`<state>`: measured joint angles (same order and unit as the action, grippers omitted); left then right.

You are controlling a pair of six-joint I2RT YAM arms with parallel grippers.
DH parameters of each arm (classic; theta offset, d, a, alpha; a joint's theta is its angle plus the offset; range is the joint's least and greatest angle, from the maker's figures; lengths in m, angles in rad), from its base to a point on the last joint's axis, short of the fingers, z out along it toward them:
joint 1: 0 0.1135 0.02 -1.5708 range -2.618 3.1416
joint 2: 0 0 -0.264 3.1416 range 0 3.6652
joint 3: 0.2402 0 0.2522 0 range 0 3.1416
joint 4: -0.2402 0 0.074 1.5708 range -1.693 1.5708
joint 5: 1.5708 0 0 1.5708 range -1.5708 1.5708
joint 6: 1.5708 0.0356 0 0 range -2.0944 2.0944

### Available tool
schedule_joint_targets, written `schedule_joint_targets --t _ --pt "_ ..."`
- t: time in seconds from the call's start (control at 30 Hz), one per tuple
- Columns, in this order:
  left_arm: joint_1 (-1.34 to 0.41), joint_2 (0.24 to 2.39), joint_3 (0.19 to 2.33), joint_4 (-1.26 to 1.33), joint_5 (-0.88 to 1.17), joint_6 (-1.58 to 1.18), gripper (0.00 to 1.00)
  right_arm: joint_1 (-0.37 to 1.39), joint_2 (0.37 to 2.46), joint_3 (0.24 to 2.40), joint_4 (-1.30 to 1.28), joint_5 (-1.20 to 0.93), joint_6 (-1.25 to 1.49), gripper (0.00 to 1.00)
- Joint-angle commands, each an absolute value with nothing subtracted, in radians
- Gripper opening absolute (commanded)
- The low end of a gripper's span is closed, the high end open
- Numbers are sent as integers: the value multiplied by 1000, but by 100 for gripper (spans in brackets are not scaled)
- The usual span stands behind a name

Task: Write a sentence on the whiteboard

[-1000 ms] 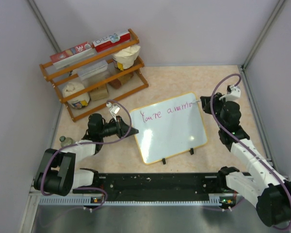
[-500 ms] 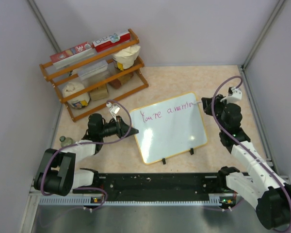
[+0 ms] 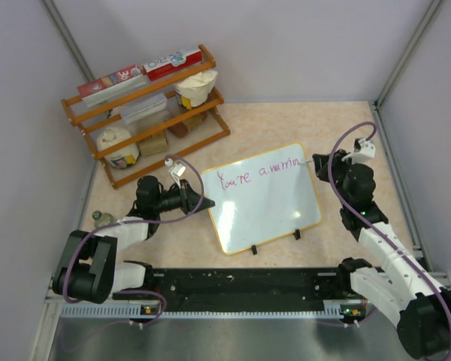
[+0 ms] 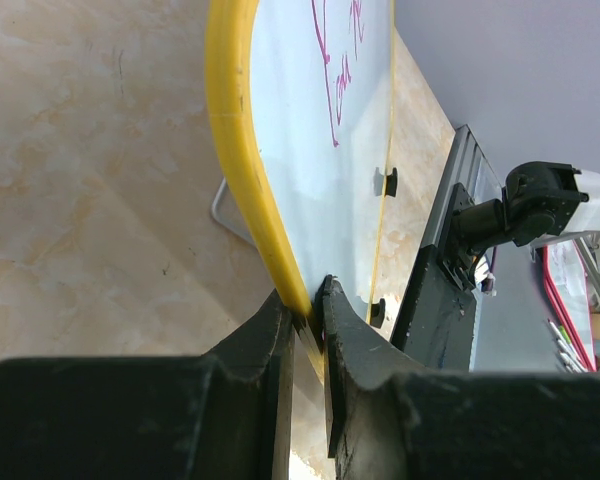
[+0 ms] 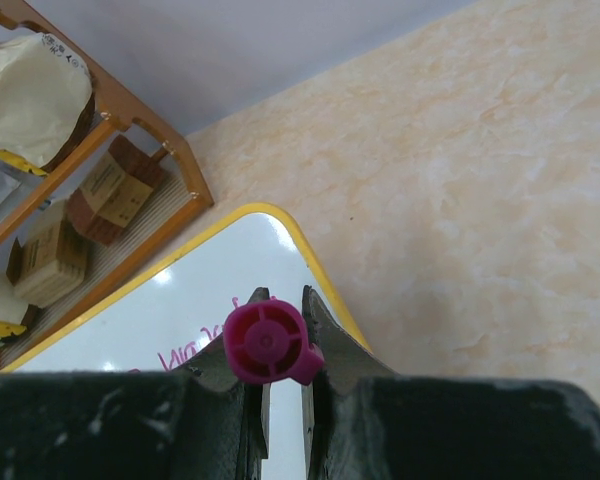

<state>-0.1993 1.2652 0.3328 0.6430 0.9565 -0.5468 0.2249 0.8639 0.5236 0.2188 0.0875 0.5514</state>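
The whiteboard point(image 3: 267, 203) lies tilted on the table, white with a yellow rim and two black clips on its near edge. Pink writing runs along its far edge. My left gripper point(image 3: 201, 201) is shut on the board's left rim; in the left wrist view point(image 4: 310, 312) its jaws pinch the yellow rim point(image 4: 242, 170). My right gripper point(image 3: 313, 159) is at the board's far right corner, shut on a pink marker point(image 5: 266, 344) that points down at the end of the writing. The board also shows in the right wrist view point(image 5: 195, 300).
A wooden rack point(image 3: 146, 113) with boxes, bags and jars stands at the back left. A small bottle point(image 3: 99, 219) stands by the left arm. Grey walls close in on both sides. A black rail point(image 3: 240, 286) runs along the near edge.
My right arm's wrist has barely moved at the board's far right corner. The writing looks the same. The left arm and the board have not moved.
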Motion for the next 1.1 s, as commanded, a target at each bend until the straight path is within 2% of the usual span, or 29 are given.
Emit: schedule_joint_targets --t 0.0,1.07 --pt "-199 1253 333 670 910 -463 0 215 877 531 212 91 540 0" --pt "-199 1253 333 673 913 -465 0 202 946 600 249 120 545 0"
